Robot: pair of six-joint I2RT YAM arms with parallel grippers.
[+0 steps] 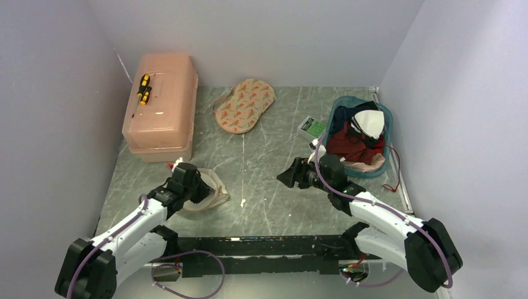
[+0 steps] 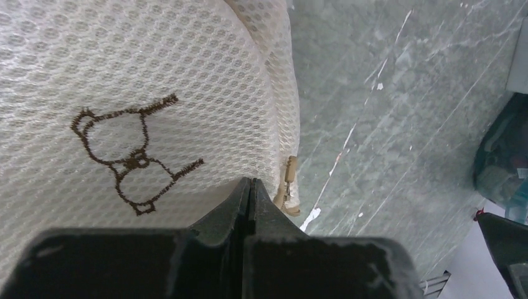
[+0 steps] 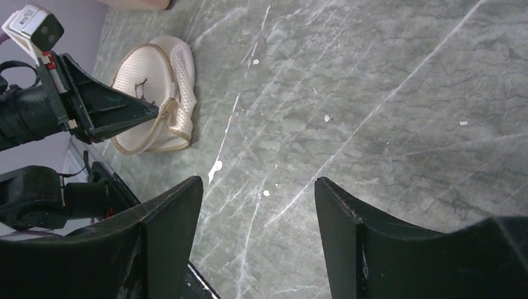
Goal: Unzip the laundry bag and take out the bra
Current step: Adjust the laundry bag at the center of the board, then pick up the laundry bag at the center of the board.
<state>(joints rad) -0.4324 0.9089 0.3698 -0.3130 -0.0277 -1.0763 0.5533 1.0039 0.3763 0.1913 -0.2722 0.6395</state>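
The laundry bag (image 1: 212, 190), white mesh with a cream rim, lies on the table at the front left. Its lid with the black bra icon (image 2: 124, 156) fills the left half of the left wrist view. My left gripper (image 2: 251, 182) is shut, with its tips against the lid's rim. The tan zipper pull (image 2: 287, 187) hangs free just right of the tips. The right wrist view also shows the bag (image 3: 168, 62) and the left gripper (image 3: 152, 112) touching its rim. My right gripper (image 3: 258, 180) is open and empty above bare table, right of the bag (image 1: 285, 176). The bra is hidden.
A teal basket (image 1: 387, 118) with red, dark and white clothes stands at the right. A pink plastic box (image 1: 160, 115) with a yellow-black screwdriver (image 1: 144, 87) on it is at the back left. A beige orange-patterned piece (image 1: 245, 104) and a small green-white box (image 1: 312, 128) lie further back.
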